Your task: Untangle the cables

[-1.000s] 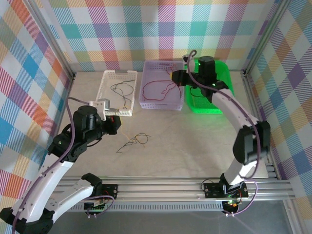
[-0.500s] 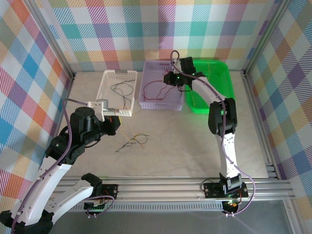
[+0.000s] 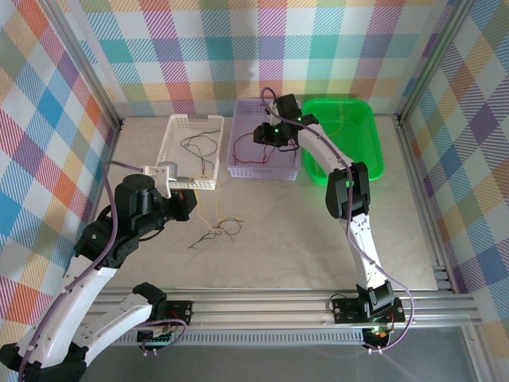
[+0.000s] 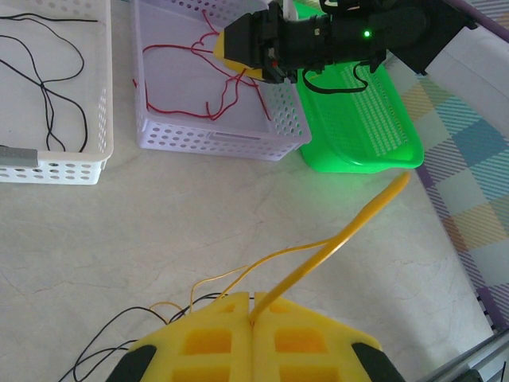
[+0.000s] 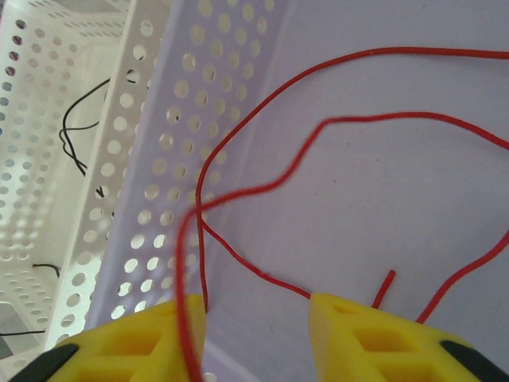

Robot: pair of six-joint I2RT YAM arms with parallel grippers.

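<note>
On the pale marbled bench [image 3: 302, 231], closed in by chequered pastel walls [image 3: 199, 48], the left pincer [image 4: 253, 322] was clamped on a yellow cable [image 4: 334, 239] beside a dark tangle [image 3: 215, 231], while the right pincer [image 5: 253, 306] stood part-open over the lilac basket [image 3: 262, 172] containing the red cable [image 5: 238, 193].

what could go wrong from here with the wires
The red wire drapes over a finger of the open right tool above the basket; lifting away may drag it out. The left tool pinches the yellow wire, which seems to run into the dark wires; pulling may tighten the tangle.
</note>
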